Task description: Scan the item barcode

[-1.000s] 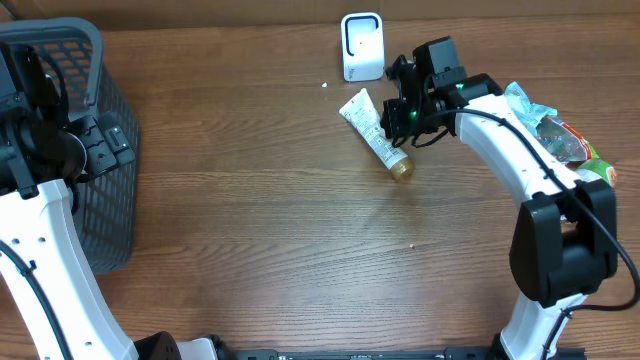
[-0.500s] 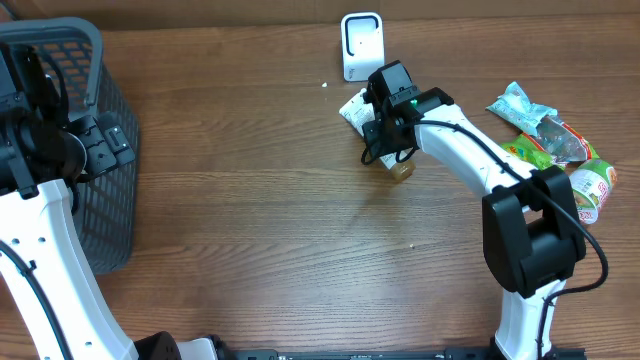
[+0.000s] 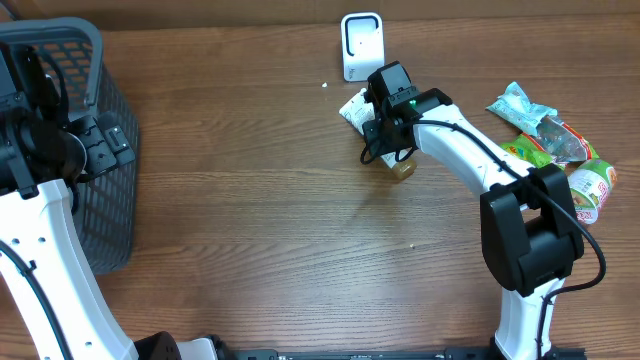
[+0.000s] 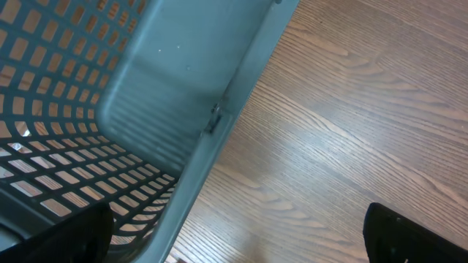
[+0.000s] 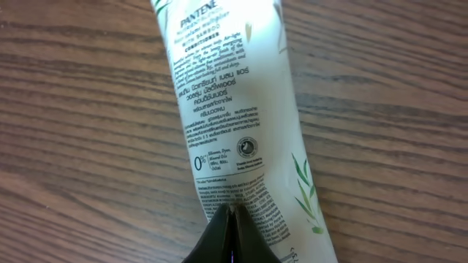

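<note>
Since one second earlier, my right claw (image 5: pixel 230 234) had swung from beside the tube to directly above it, and there it held. Its fingers were pressed together, with the tips on or just over the printed face of the tube (image 5: pixel 235 109). Contact could not be settled, and nothing was pinched.

The tube lay flat near the far edge of the tabletop (image 3: pixel 250 220), its crimped end toward the scanner (image 3: pixel 361 45) and its brown cap (image 3: pixel 401 170) toward the near edge. No barcode showed on the upturned face.

Judged progress was early. The tube had been neither lifted nor presented to the scanner, so grasping, turning and scanning remained.

Open tabletop to the left and toward the near edge gave room to move. The scanner stood close at the far edge, and packets (image 3: pixel 545 135) crowded the right edge. My left claw (image 4: pixel 241 235), spread wide, hung by the basket (image 3: pixel 115 200) at the left edge.
</note>
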Tool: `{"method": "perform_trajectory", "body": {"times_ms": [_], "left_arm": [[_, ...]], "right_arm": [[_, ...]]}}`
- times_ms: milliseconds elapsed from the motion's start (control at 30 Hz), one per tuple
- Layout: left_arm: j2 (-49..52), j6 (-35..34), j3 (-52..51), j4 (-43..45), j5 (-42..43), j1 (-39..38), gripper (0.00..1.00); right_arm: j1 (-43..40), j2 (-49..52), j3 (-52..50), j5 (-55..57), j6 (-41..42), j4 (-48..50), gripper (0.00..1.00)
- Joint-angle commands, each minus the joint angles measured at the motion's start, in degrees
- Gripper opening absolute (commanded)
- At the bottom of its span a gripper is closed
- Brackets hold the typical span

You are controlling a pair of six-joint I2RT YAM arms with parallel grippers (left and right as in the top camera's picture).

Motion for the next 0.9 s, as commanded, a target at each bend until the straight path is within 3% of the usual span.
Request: {"method": "perform_trajectory", "body": {"times_ms": [0,367,600,867], "left_arm": [[0.0,1.0,0.0,0.1,0.3,0.3,1.00],[0.0,1.0,0.0,0.1,0.3,0.3,1.00],[0.0,1.0,0.0,0.1,0.3,0.3,1.00],[0.0,1.0,0.0,0.1,0.3,0.3,1.00]], "right_arm": [[-0.5,1.7,0.0,4.3,0.4,0.7,0.04],[-1.1,4.9,0.5,5.8,0.4,-0.4,0.04],[-1.1,0.0,9.5,-2.0,6.0,-5.5,0.07],[-1.1,2.6,10.5,3.5,18.9,8.9,0.09]]}}
